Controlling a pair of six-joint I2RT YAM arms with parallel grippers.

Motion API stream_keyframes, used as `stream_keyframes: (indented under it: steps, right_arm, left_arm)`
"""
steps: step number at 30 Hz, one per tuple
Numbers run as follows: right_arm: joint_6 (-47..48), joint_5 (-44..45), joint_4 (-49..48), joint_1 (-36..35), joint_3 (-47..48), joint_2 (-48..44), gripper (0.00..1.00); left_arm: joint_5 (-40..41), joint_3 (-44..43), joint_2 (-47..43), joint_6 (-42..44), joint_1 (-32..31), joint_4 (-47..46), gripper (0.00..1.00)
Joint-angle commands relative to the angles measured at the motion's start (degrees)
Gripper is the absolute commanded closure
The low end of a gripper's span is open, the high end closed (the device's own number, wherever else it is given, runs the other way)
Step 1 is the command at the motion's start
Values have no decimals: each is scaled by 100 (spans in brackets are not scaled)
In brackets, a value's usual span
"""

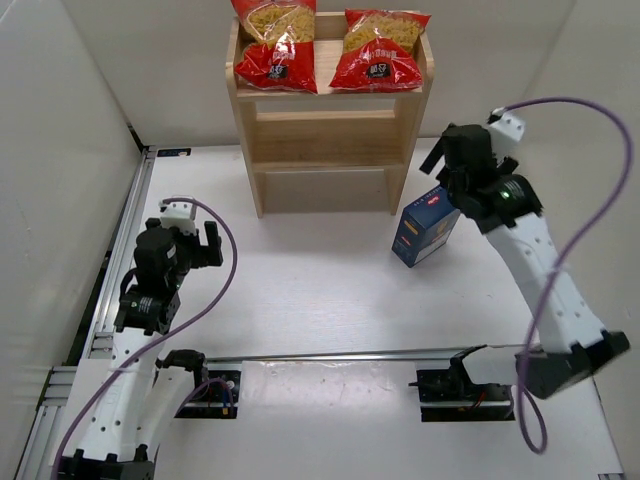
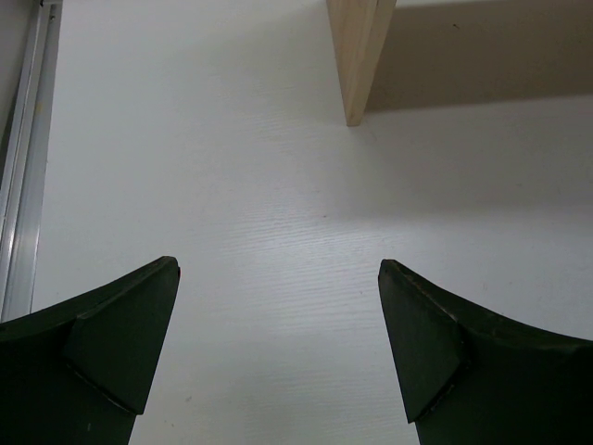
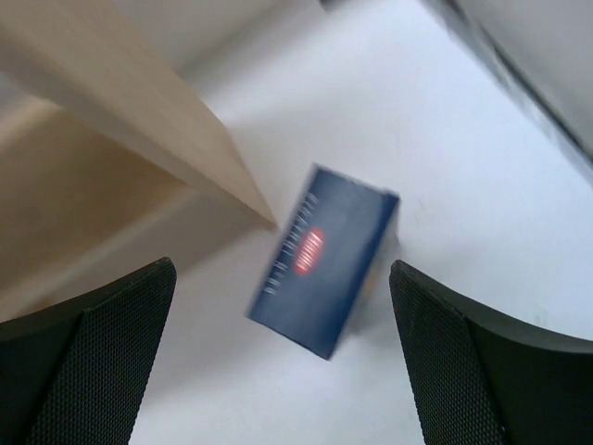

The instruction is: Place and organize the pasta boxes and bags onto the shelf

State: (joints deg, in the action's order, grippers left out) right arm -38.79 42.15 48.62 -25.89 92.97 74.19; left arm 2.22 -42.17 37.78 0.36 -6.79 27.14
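The dark blue pasta box (image 1: 425,227) stands on the table just right of the wooden shelf (image 1: 400,130). Two red bags of pasta (image 1: 275,45) (image 1: 380,50) lie side by side on the shelf's top tier. My right gripper (image 1: 447,168) hovers above the box, open and empty. In the right wrist view the box's top (image 3: 324,260) with its red label lies below and between the spread fingers (image 3: 445,343), blurred. My left gripper (image 1: 200,243) is open and empty over bare table at the left, wide apart in its wrist view (image 2: 278,315).
The shelf's lower tiers (image 1: 325,130) hold nothing. Its side panel edge (image 3: 148,130) is close left of the box, and its foot (image 2: 357,56) is ahead of the left gripper. An aluminium rail (image 1: 115,270) runs along the table's left edge. White walls enclose the table.
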Motion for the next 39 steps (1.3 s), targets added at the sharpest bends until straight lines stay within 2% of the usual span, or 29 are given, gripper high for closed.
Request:
stream_keyframes:
  steps: [1, 5, 8, 13, 22, 30, 39]
  right_arm:
    - [-806, -1100, 605, 540, -103, 278, 0]
    - [-859, -1621, 736, 839, 186, 947, 0]
    - [-1034, -1684, 1017, 1077, 564, 1456, 0]
    - [-1297, -1974, 1131, 1130, 548, 1932, 0]
    - [-1527, -1974, 1272, 1130, -50, 1994, 0]
    - [-1333, -1772, 1756, 1130, 186, 1608, 0]
    - [-1219, -1701, 2143, 1077, 688, 1712, 0]
  left_arm:
    - [-151, 69, -112, -36, 46, 230, 0]
    - [-152, 192, -174, -36, 46, 284, 0]
    - [-152, 253, -174, -36, 46, 336, 0]
    - [-152, 368, -227, -36, 46, 336, 0]
    - [-81, 525, -280, -36, 46, 389, 0]
    - [-81, 579, -280, -36, 46, 442, 0]
    - [-195, 631, -166, -36, 46, 442, 0]
